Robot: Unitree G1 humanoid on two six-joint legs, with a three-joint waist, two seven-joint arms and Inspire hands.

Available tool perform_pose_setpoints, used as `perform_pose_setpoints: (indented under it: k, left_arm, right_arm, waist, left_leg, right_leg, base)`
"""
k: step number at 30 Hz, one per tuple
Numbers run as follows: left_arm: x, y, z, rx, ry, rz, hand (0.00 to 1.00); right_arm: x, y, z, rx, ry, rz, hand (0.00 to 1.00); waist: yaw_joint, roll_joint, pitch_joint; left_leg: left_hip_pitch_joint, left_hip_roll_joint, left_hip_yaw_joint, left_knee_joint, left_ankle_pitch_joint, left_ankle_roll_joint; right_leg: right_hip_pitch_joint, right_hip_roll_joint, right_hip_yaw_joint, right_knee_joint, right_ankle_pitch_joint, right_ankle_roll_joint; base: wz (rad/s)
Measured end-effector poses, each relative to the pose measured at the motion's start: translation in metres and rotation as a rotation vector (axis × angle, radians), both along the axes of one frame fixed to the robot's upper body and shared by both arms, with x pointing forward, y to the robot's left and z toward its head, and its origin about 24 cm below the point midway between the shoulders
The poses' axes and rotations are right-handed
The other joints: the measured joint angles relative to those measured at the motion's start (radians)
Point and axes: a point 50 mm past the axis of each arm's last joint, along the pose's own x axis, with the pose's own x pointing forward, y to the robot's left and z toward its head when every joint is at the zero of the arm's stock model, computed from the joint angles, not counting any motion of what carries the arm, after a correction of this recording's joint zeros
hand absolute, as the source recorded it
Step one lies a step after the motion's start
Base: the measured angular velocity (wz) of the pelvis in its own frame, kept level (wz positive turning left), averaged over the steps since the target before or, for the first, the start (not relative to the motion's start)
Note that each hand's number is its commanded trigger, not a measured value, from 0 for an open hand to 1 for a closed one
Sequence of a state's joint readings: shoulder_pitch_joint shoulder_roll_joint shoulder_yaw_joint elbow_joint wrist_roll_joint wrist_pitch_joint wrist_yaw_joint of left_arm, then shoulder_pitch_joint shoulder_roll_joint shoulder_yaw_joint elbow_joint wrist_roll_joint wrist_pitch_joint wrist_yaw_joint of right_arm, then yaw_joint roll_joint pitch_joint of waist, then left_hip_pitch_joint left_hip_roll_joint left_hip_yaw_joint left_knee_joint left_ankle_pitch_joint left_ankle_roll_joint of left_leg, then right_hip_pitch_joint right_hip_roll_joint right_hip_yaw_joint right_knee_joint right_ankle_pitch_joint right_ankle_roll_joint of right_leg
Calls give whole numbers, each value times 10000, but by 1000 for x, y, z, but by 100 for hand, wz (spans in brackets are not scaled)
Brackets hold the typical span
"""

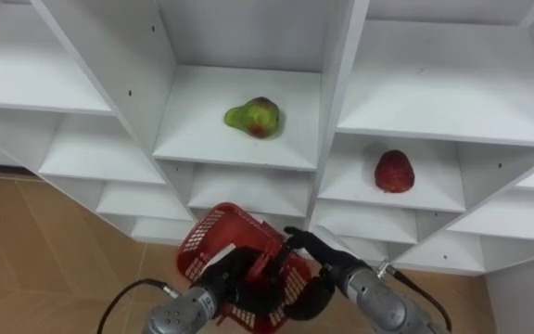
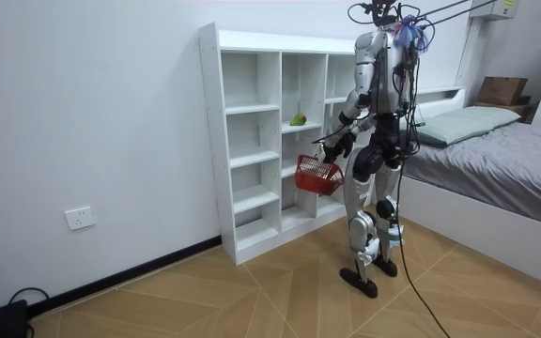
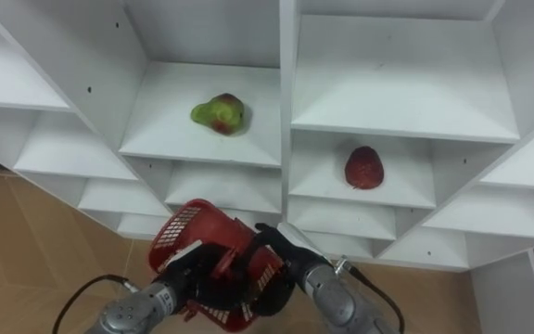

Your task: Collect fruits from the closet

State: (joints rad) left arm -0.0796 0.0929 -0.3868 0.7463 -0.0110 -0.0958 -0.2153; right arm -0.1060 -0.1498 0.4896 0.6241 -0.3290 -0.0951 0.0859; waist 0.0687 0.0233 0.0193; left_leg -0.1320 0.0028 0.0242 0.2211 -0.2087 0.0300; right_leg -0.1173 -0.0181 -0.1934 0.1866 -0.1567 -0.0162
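1 basket [image 1: 208, 237] held by left hand [image 1: 234, 278], right hand [image 1: 314, 256].

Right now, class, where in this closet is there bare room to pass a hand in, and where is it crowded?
The pear leaves bare shelf to its left; the strawberry has bare shelf on both sides. It is crowded low down, where the left hand and right hand grip the red basket.

A green and red pear [image 1: 253, 117] lies in the middle compartment of the white closet [image 1: 109, 74]. A red fruit [image 1: 394, 172] lies lower, to the right. Near, the left hand [image 1: 233, 281] and the right hand [image 1: 311, 249] grip a red basket [image 1: 213, 234].
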Motion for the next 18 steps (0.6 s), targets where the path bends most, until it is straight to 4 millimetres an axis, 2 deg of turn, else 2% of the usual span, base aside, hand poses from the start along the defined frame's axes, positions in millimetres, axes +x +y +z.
perform_pose_setpoints:
  k: [4, 18]
  left_arm:
    - [0, -1, 0, -10, 3, -22, 100]
    - [-1, -1, -1, -202, 129, 213, 100]
  right_arm:
    - [-1, -1, -1, 85, 74, -123, 0]
    - [0, -2, -1, 63, 1, -259, 0]
  waist:
    - [-114, -33, 21]
    - [-108, -38, 24]
  left_leg:
    - [16, 1, 16, 0, 0, 0]
    - [41, 3, 55, 3, 0, 0]
  right_leg:
    - [5, 3, 5, 5, 0, 0]
    - [12, 3, 3, 9, 0, 0]
  base:
    - [-1]
    - [0]
